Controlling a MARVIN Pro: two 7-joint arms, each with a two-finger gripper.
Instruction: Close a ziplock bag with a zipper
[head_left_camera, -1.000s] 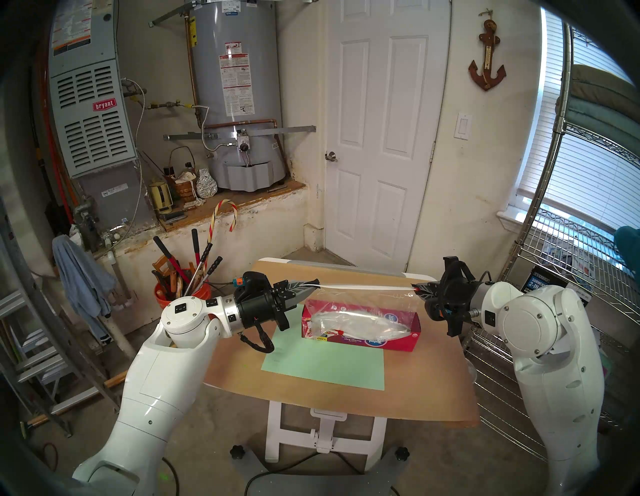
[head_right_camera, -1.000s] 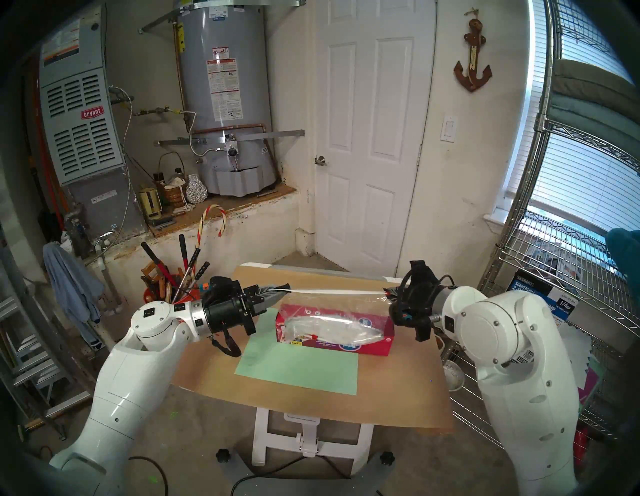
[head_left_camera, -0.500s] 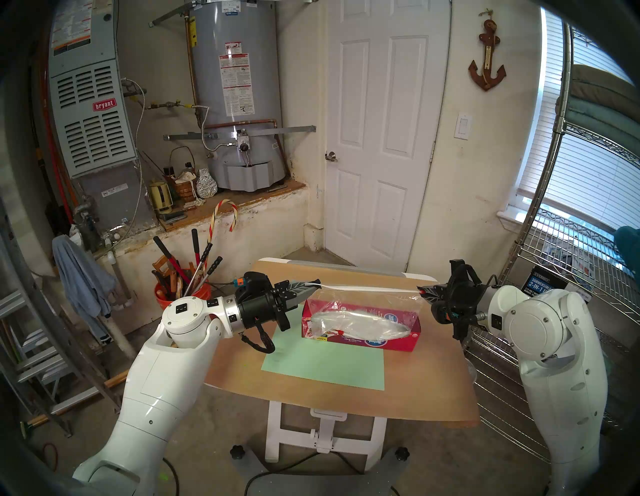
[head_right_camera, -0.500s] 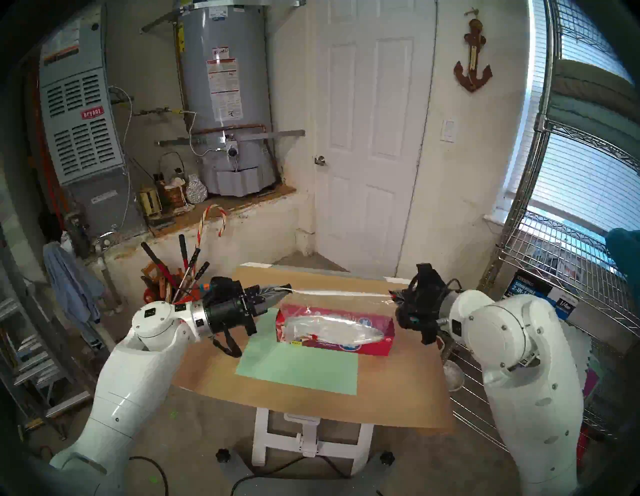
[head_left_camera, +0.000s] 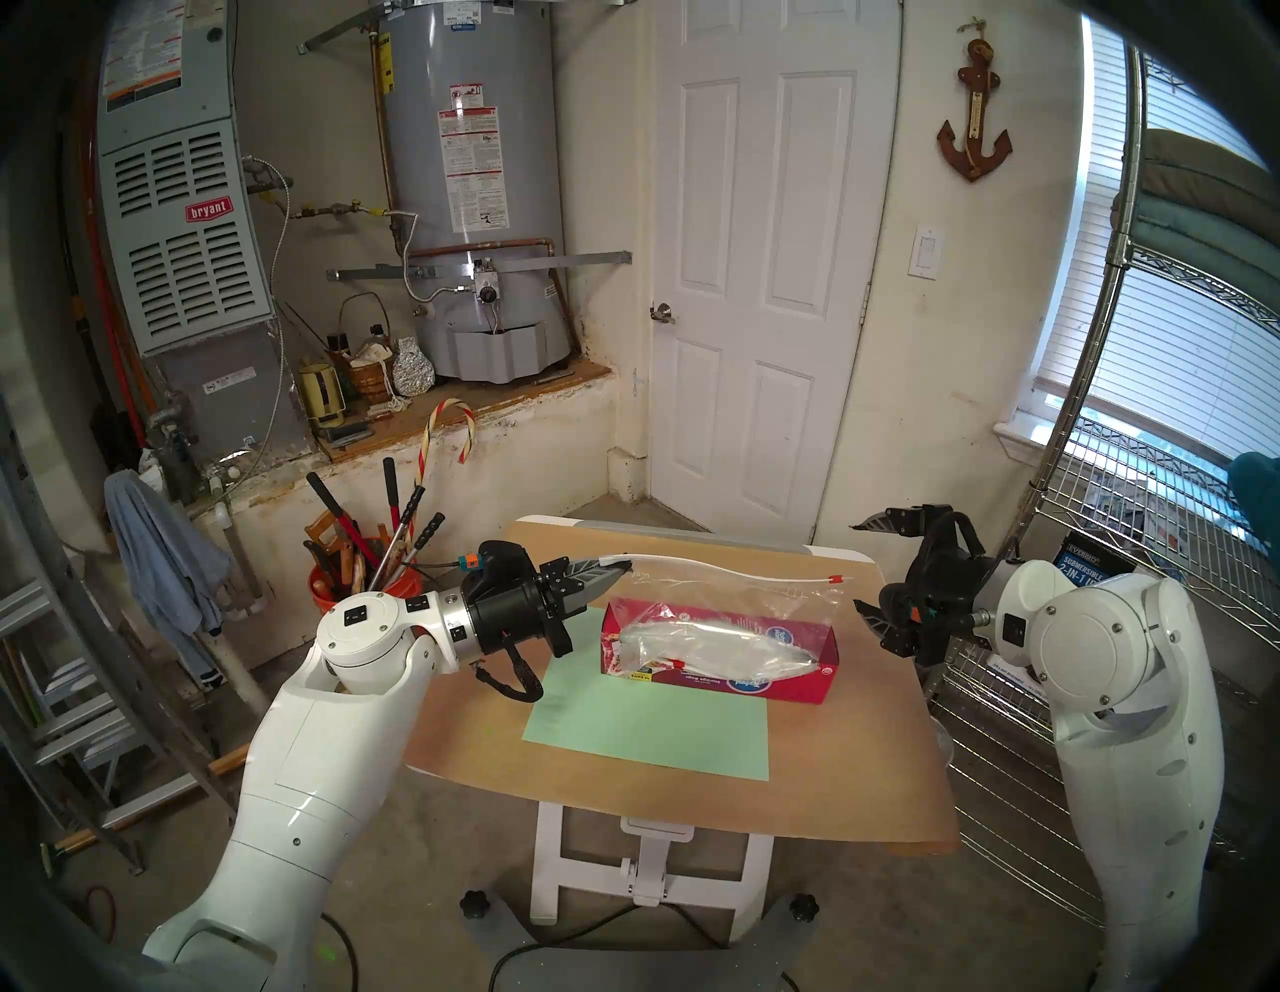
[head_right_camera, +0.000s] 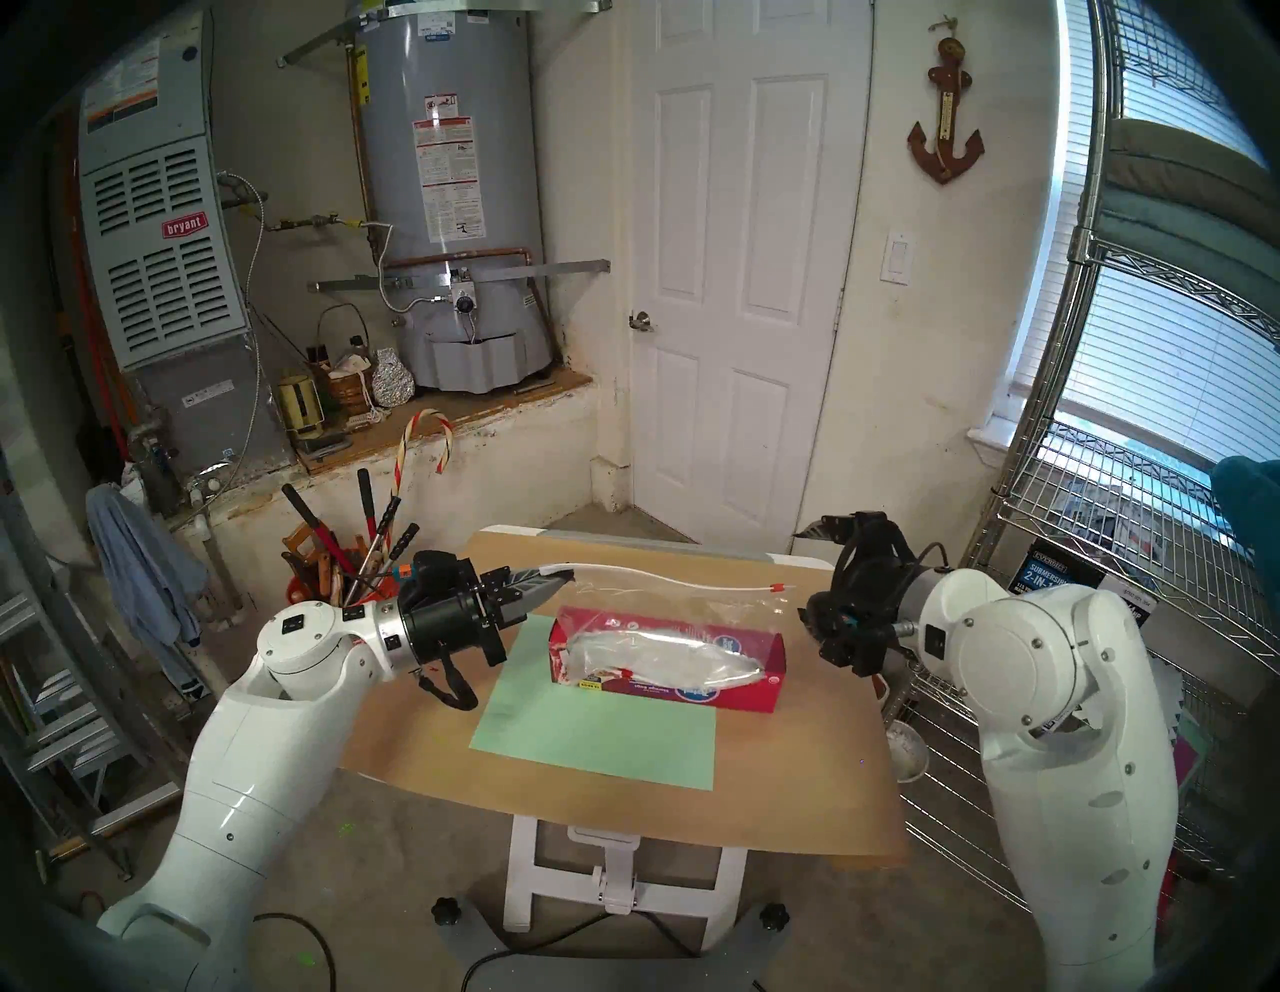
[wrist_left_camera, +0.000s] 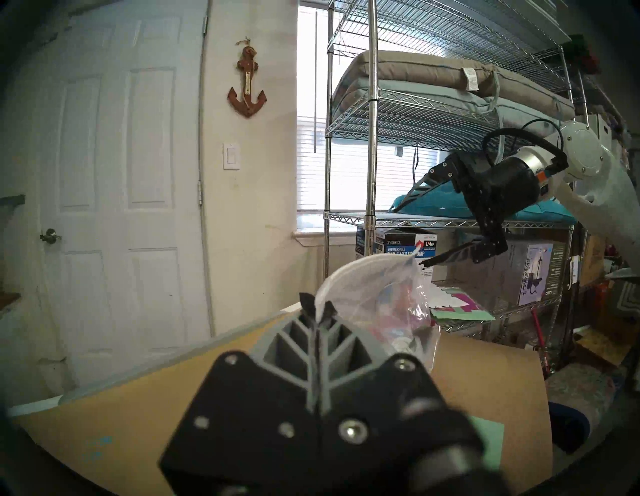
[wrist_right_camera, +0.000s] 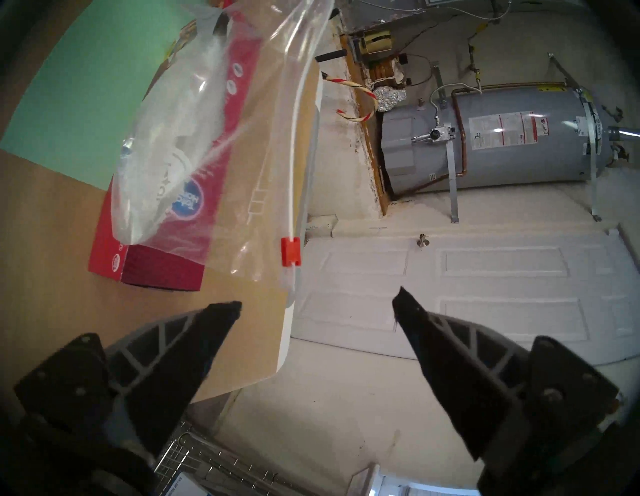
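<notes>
The clear ziplock bag (head_left_camera: 741, 597) hangs over the table (head_left_camera: 866, 783), just behind a long red box (head_left_camera: 727, 675). Its zipper (head_left_camera: 720, 569), a white strip, sags in a shallow wave. The red slider (head_left_camera: 835, 577) sits at the strip's right end, and shows close up in the right wrist view (wrist_right_camera: 291, 251). My left gripper (head_left_camera: 620, 569) is shut on the strip's left end, with the bag (wrist_left_camera: 391, 287) bulging out past the tips (wrist_left_camera: 317, 304). My right gripper (head_left_camera: 859, 566) stands wide open just right of the slider, touching nothing (wrist_right_camera: 318, 298).
A green paper sheet (head_left_camera: 651, 734) lies in front of the red box, which holds more plastic bags. A wire shelf rack (head_left_camera: 1143, 554) stands close behind my right arm. A bucket of long-handled tools (head_left_camera: 367, 575) is left of the table, and a white door (head_left_camera: 762, 277) behind.
My right gripper has opened, let go of the slider end and drawn back to the right. The zipper strip, taut before, now sags. My left gripper still holds its end.
</notes>
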